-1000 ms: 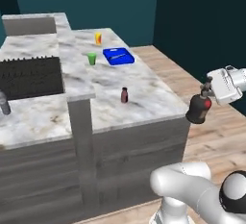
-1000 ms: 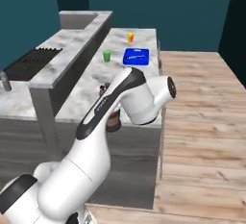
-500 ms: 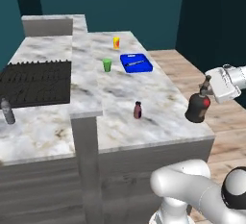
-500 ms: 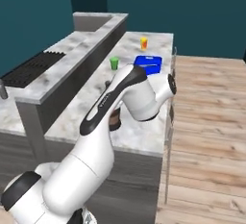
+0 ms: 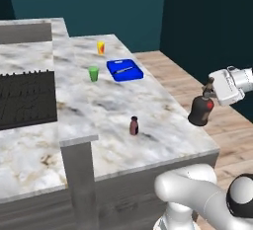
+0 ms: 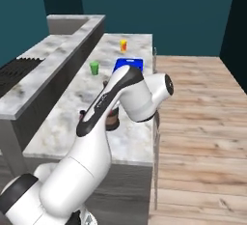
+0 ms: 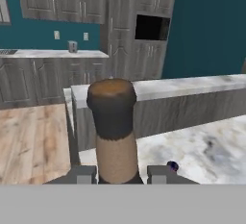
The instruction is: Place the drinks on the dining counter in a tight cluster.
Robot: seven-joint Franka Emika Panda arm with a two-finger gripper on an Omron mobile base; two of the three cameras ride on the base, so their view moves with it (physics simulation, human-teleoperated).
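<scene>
The squat dark brown bottle (image 5: 200,110) with a red label hangs by its thin neck from my gripper (image 5: 210,89), which is shut on it, at the right edge of the dining counter (image 5: 163,103). In the hand view its capped neck (image 7: 112,122) stands between my fingers (image 7: 84,174). The right base view shows the bottle (image 6: 112,120) partly hidden behind my arm, above the marble (image 6: 130,142). The tiny maroon bottle (image 5: 134,125) stands upright on the counter, left of the brown one. The slim water bottle is out of view.
A blue tray (image 5: 125,69), a green cup (image 5: 93,73) and a yellow-orange cup (image 5: 101,47) stand farther back on the counter. The black stove (image 5: 24,98) lies to the left past the raised ledge (image 5: 74,125). Wooden floor (image 6: 202,122) lies to the right.
The whole picture has shifted, so the base has driven along the counter. The brown bottle stays in my shut gripper. The water bottle at the left has slid out of view.
</scene>
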